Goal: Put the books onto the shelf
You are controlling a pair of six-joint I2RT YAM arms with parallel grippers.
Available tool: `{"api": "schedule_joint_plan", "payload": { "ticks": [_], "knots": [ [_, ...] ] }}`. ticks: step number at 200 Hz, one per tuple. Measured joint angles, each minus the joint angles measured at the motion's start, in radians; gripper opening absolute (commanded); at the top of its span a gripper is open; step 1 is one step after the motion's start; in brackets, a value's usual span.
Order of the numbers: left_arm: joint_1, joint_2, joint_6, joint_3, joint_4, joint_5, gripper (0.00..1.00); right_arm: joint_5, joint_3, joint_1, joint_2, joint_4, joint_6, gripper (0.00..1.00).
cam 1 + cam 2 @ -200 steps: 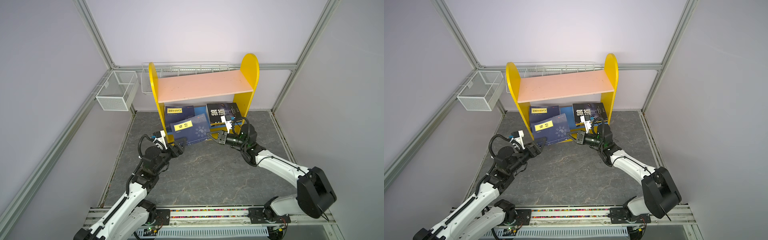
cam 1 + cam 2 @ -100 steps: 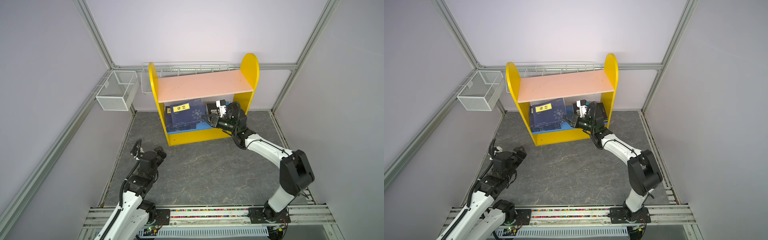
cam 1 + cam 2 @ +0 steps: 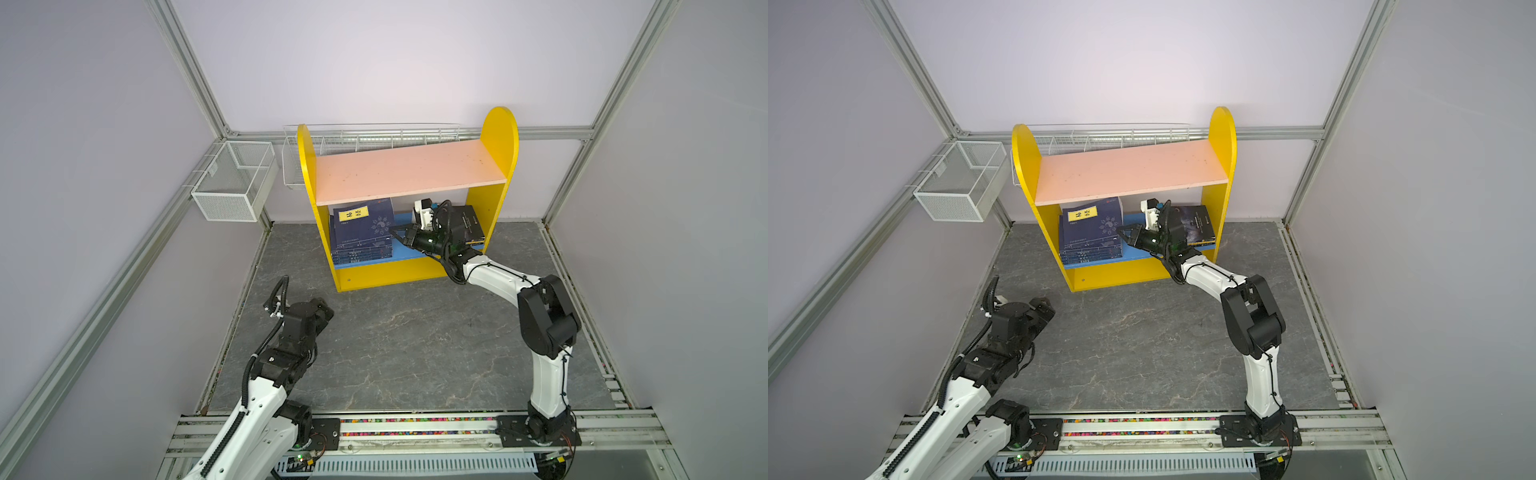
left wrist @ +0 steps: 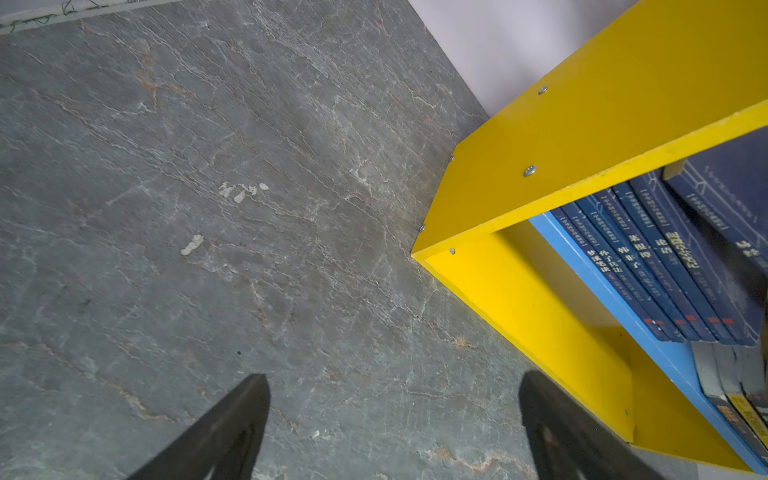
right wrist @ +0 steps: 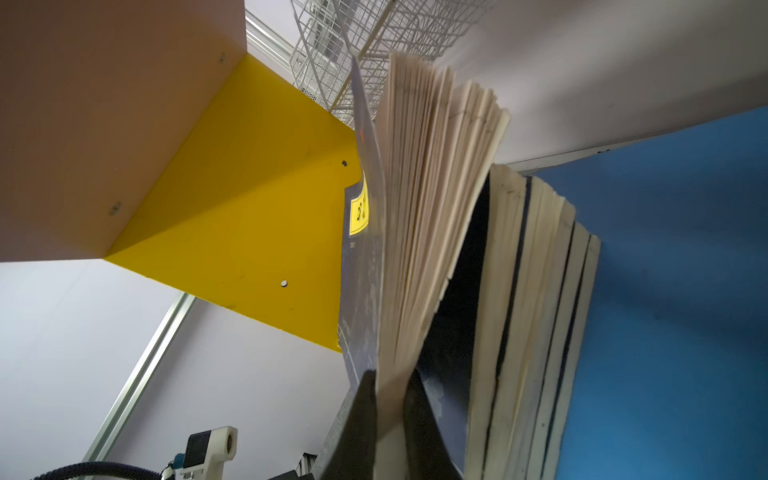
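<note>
The shelf (image 3: 409, 172) (image 3: 1129, 170) stands at the back, with a pink upper board and a blue lower board. Several navy books (image 3: 361, 251) (image 3: 1090, 253) lie stacked on the left of the lower board. The top navy book (image 3: 365, 220) (image 3: 1094, 222) sits tilted on them, and my right gripper (image 3: 397, 235) (image 3: 1125, 235) (image 5: 390, 374) is shut on its page edge (image 5: 428, 187). Black books (image 3: 467, 224) (image 3: 1196, 226) lie behind the right wrist. My left gripper (image 3: 326, 311) (image 3: 1048, 305) (image 4: 395, 378) hangs open and empty over the floor, in front of the shelf's left corner (image 4: 419, 253).
A white mesh basket (image 3: 232, 187) hangs on the left wall, and a long wire basket (image 3: 374, 135) runs behind the shelf. Grey stone floor (image 3: 415, 340) spreads between the shelf and the front rail (image 3: 415, 428). Frame posts stand in the corners.
The navy book has gone from in front of the shelf into the lower tier, carried by my right gripper. My left gripper has let go and drawn back to the front left.
</note>
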Motion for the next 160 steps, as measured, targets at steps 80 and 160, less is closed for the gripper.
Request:
{"api": "schedule_joint_plan", "payload": {
  "ticks": [80, 160],
  "knots": [
    [0.0, 0.001, 0.0, 0.0, -0.001, 0.0, 0.94, -0.001, 0.035, 0.021, 0.043, -0.018, 0.016, 0.07],
    [0.0, 0.001, 0.0, 0.0, -0.001, 0.002, 0.94, 0.001, 0.048, 0.025, 0.049, -0.044, 0.016, 0.11]
  ]
}}
